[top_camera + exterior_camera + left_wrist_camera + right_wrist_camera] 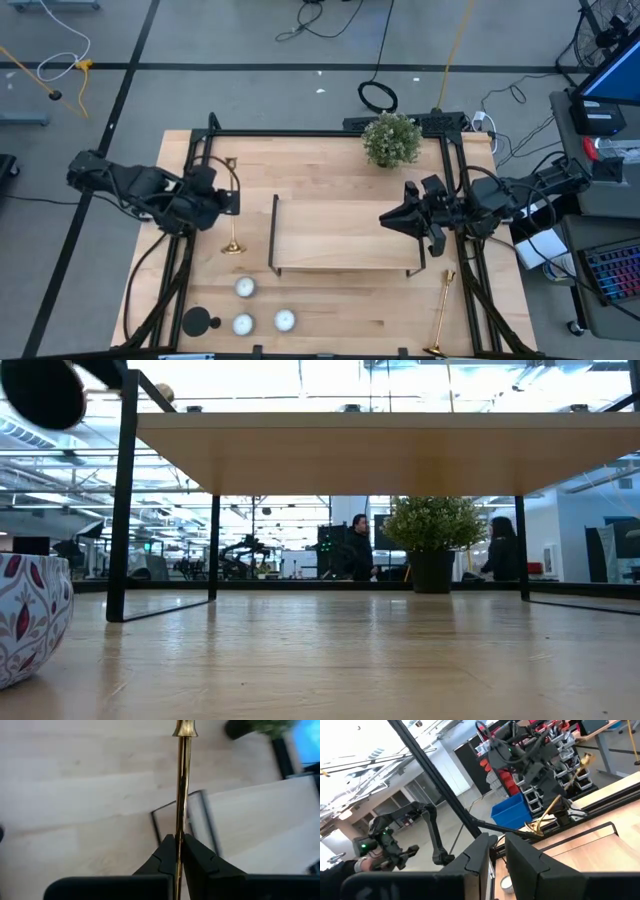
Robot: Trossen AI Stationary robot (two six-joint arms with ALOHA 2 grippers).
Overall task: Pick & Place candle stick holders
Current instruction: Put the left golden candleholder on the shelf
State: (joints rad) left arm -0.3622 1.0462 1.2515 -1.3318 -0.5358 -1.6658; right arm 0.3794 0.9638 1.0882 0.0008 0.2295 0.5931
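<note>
Reading from left to right, the left gripper [228,200] hung over the left part of the pale wooden tabletop [330,160], its jaws clenched on the thin stem of a slim shiny gold candlestick [232,210]; this holder appeared tilted, its round base well above the tabletop. Nearer the front edge lay a short black round-based holder [199,322] beside three small white round candles [245,288]. At centre stood the long wooden black-framed stand [345,236]. Right of it the right gripper [400,221] waited above the stand's end, jaws nearly together and holding nothing. A second gold candlestick [442,315] lay flat near the front right corner, and a small green potted plant [391,139] stood at the rear. The step in hand appeared to be carrying the first holder; the next move would call for keeping it upright and setting its base squarely down, probably on the stand, before release.
</note>
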